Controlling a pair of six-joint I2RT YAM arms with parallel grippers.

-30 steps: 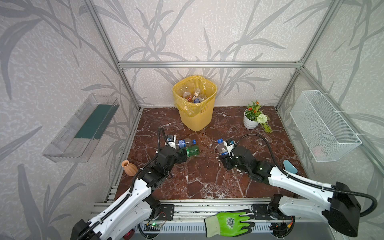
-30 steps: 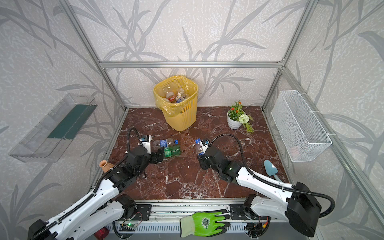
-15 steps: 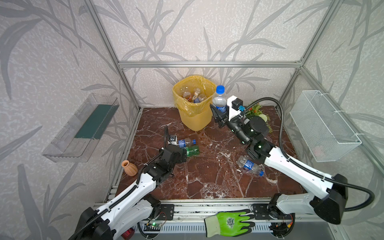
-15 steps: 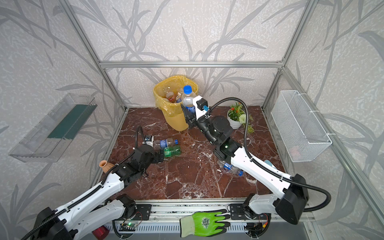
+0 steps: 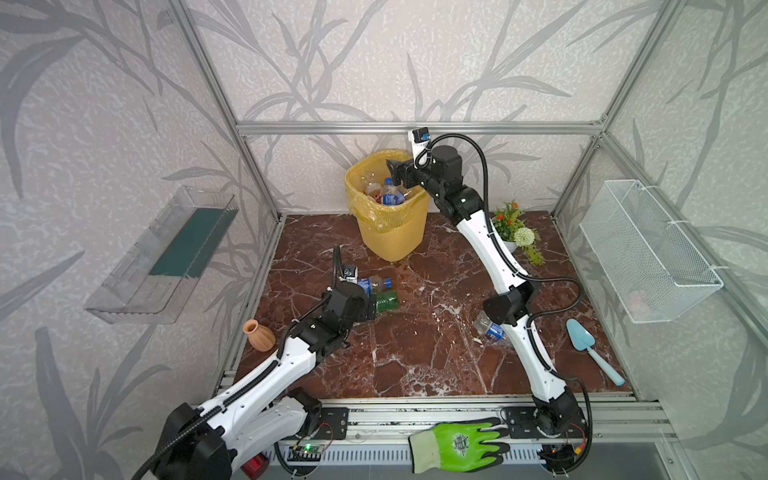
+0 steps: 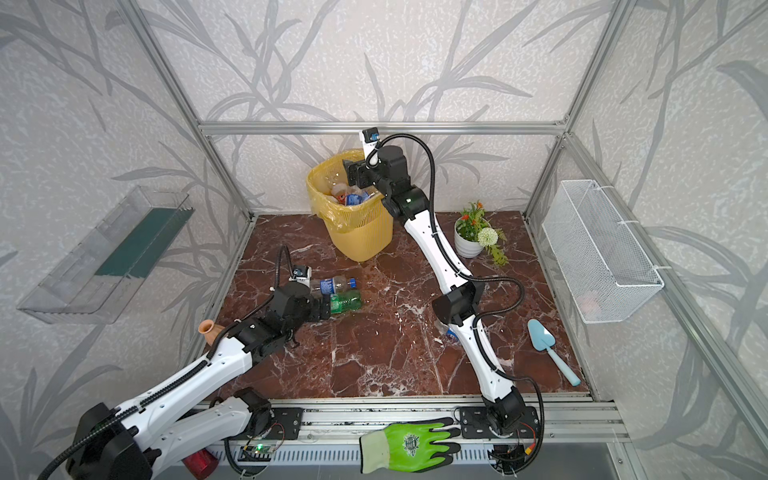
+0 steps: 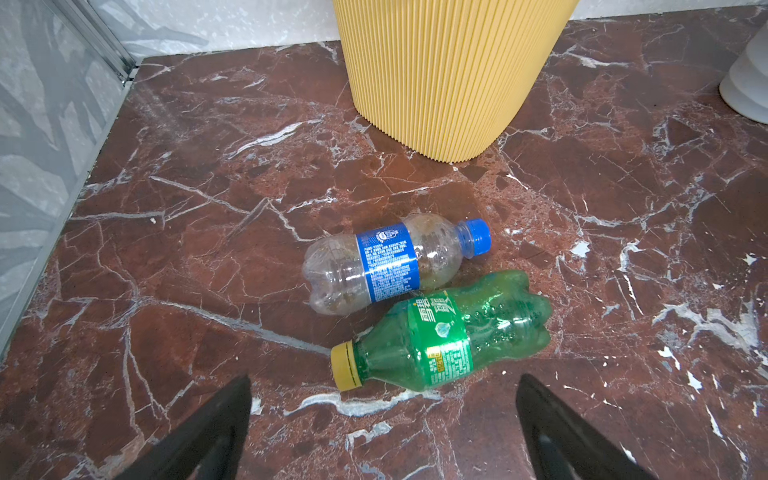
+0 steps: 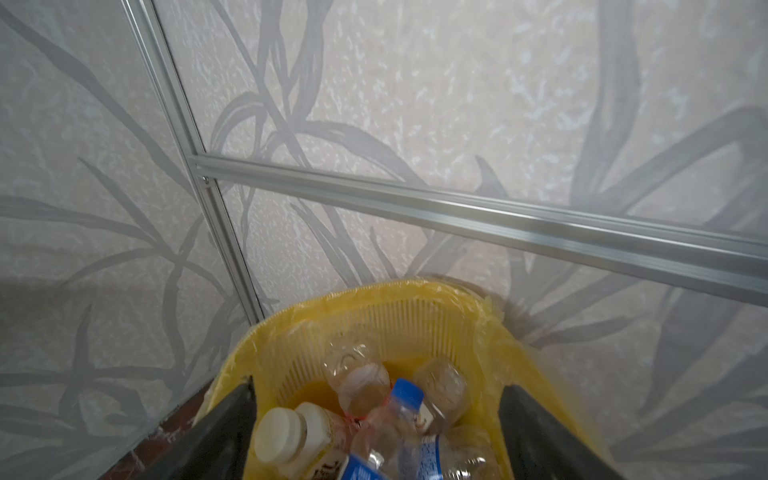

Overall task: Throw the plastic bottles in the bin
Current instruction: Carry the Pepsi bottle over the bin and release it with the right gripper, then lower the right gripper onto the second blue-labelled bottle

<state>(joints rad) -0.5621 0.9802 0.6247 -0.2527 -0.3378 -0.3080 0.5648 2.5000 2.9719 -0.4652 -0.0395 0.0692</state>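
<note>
The yellow ribbed bin (image 5: 390, 228) (image 6: 361, 237) stands at the back and holds several plastic bottles. My right gripper (image 5: 398, 175) (image 8: 376, 415) hovers over its rim, open and empty. Below it, a blue-capped clear bottle (image 8: 405, 399) (image 5: 390, 194) lies on the others, free of the fingers. On the floor lie a green bottle (image 7: 449, 332) (image 5: 384, 301) and a clear blue-labelled bottle (image 7: 390, 262) (image 5: 374, 284), side by side. My left gripper (image 7: 384, 415) (image 5: 368, 309) is open just short of the green bottle. Another clear bottle (image 5: 490, 328) lies partly hidden behind my right arm.
A terracotta vase (image 5: 259, 334) stands at the left floor edge, and a white flower pot (image 6: 467, 243) right of the bin. A blue trowel (image 5: 590, 347) lies at the right. A wire basket (image 5: 648, 249) and a clear shelf (image 5: 166, 253) hang on the walls. A green glove (image 5: 457, 444) lies on the front rail.
My right arm carried a blue-capped bottle from the floor up over the bin, then opened; the bottle now lies in the bin. My left gripper stayed open by the green bottle.
</note>
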